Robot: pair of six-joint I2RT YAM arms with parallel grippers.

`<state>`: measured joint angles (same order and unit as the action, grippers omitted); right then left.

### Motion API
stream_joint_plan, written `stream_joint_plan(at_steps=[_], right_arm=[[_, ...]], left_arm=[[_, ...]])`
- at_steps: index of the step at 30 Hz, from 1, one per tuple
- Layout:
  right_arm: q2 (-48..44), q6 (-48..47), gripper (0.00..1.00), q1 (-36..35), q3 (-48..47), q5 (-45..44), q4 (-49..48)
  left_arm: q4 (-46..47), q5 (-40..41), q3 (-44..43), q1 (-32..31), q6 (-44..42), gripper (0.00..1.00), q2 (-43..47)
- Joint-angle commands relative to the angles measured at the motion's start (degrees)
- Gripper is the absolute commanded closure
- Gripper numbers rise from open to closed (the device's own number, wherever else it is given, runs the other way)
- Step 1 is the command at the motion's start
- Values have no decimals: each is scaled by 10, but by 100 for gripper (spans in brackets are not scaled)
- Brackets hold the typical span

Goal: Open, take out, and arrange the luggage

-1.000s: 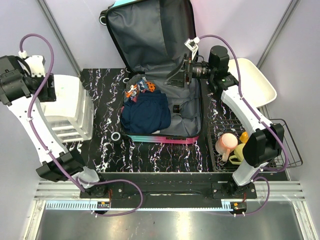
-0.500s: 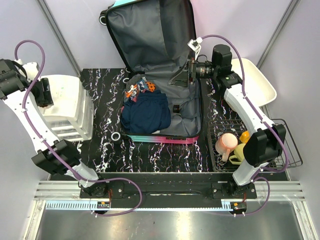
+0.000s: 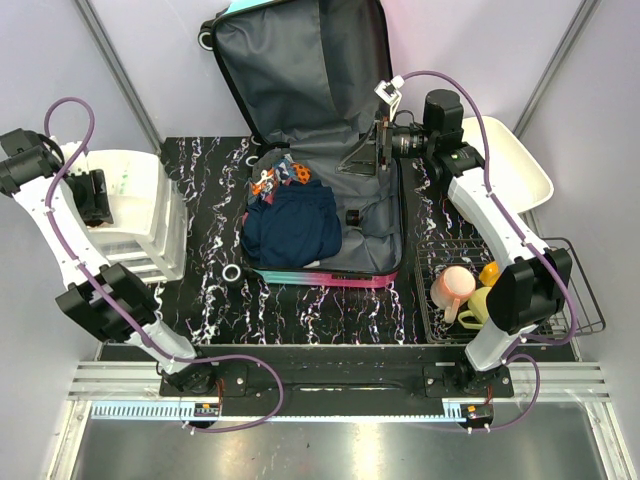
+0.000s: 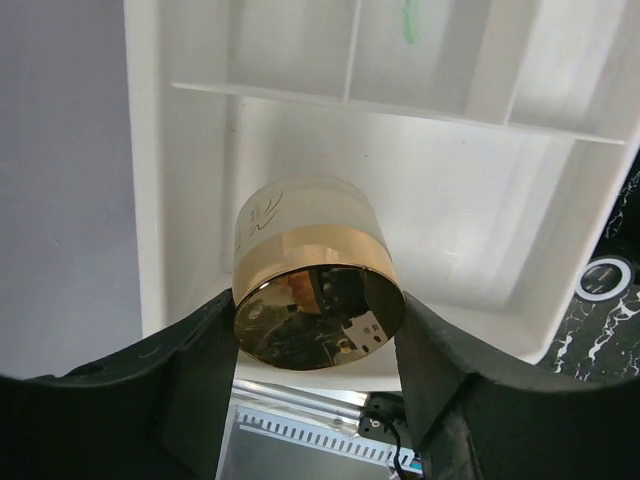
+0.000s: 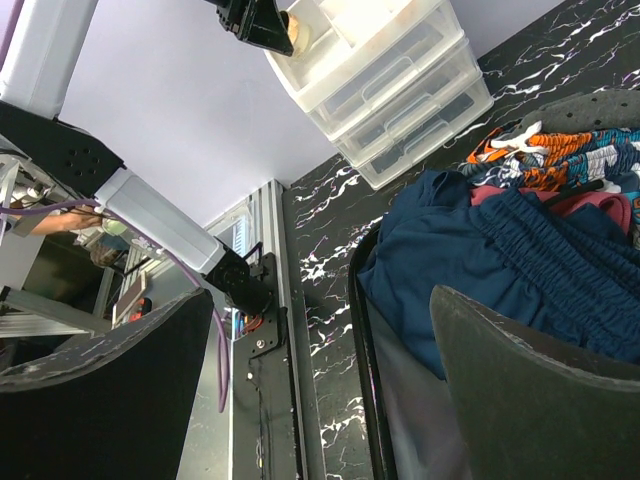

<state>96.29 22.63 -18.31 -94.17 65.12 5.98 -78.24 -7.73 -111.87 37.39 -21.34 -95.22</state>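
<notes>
Left jaws clamp a gold-lidded jar over the white drawers. Right jaws stand wide apart at the open luggage's right edge, near blue clothes.

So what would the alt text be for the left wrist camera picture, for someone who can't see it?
A black two-fingered claw grips a round frosted jar with a shiny gold cap, holding it over the open top tray of a white plastic drawer unit. A corner of black marbled table shows at lower right.
</notes>
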Motion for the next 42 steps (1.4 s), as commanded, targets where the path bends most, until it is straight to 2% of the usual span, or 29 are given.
stream_joint_plan(at_steps=[1, 2, 5, 7, 11, 12, 17, 19, 20, 21, 22, 23, 24, 25, 27, 28, 31, 37, 42], right_arm=[[-9, -11, 0, 4, -25, 5, 1], [-10, -11, 0, 5, -25, 4, 0], [-12, -14, 0, 5, -22, 2, 4], [-12, -16, 0, 5, -22, 1, 7], [-11, -16, 0, 5, -23, -4, 11], [-11, -16, 0, 5, -24, -5, 12], [-11, -34, 0, 13, -26, -10, 33], [-7, -85, 0, 21, -40, -32, 95], [-5, -114, 0, 22, -47, -46, 125], [-4, -192, 0, 22, -55, -67, 198], [1, -229, 0, 23, -68, -115, 234], [4, -318, 0, 22, -73, -137, 266], [7, -354, 0, 23, -78, -165, 325], [17, -382, 0, 23, -84, -222, 347], [28, -460, 0, 23, -85, -272, 401], [35, -480, 0, 22, -75, -312, 409], [45, -540, 1, 23, -44, -350, 421], [92, -562, 8, 11, -15, -366, 374], [133, -662, 16, -9, -5, -375, 330]], left_arm=[[37, 28, -9, 4, 3, 60, 3], [37, 30, -11, 4, 2, 51, 2], [39, 35, -21, 4, -1, 39, -3], [39, 39, -33, 4, -1, 25, -6], [37, 33, -60, 4, -6, 11, -4], [38, 39, -72, 4, -5, 1, -4], [25, 12, -129, 1, -4, 3, 8], [19, -4, -138, -10, -9, 3, 18], [15, -12, -136, -20, -22, 3, 31], [14, -12, -130, -43, -28, 3, 42], [19, -14, -121, -55, -33, 3, 53], [23, -38, -101, -65, -37, 2, 78], [33, -53, -89, -79, -40, 1, 91], [40, -62, -75, -88, -41, 1, 103], [48, -116, -36, -106, -51, 1, 136], [55, -128, -21, -112, -54, 1, 148], [77, -170, 36, -133, -56, 1, 182], [102, -216, 87, -176, -33, 1, 203], [95, -248, 90, -198, -19, 1, 200]])
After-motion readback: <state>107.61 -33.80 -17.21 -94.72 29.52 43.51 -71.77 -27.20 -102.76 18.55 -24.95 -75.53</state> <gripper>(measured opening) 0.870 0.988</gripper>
